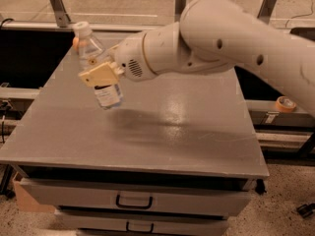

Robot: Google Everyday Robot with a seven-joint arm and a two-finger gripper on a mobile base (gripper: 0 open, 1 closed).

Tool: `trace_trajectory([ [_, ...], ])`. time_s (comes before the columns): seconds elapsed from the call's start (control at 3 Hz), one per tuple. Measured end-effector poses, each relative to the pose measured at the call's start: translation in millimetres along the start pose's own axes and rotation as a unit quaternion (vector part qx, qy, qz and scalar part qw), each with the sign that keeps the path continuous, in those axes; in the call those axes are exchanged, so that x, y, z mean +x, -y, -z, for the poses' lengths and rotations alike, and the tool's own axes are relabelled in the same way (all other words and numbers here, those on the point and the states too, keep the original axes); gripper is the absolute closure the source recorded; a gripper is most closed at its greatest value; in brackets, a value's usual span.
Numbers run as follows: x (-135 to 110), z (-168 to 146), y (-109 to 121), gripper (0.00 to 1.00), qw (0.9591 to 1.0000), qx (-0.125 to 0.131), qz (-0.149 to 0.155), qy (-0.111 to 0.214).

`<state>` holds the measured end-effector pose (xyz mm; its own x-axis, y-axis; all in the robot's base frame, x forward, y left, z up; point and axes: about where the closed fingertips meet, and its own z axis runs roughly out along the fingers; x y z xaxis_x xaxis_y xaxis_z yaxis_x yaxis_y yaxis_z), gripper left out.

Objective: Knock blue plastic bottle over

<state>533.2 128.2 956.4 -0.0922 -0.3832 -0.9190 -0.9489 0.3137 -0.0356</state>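
The blue plastic bottle [91, 50] is clear, faintly bluish, with a white cap [82, 29] and a white, dark-printed label [108, 96]. The tan claw [101, 74] sits against its middle. The worktop [172, 127] is grey.

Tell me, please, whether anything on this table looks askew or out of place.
The blue plastic bottle held above the far left part of the table is askew: it leans instead of standing upright, its white cap tipped toward the left, with the gripper against its middle. Nothing looks spilled.
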Motion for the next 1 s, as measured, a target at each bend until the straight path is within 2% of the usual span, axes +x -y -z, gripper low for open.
trace_trajectory([
  [0.33,-5.0,15.1,25.9,1.00,0.9967,0.006,0.026,-0.076],
  [0.67,9.5,24.4,50.1,1.00,0.9848,0.010,0.057,-0.164],
  [1.0,36.7,27.7,72.9,1.00,0.9614,0.018,0.093,-0.258],
])
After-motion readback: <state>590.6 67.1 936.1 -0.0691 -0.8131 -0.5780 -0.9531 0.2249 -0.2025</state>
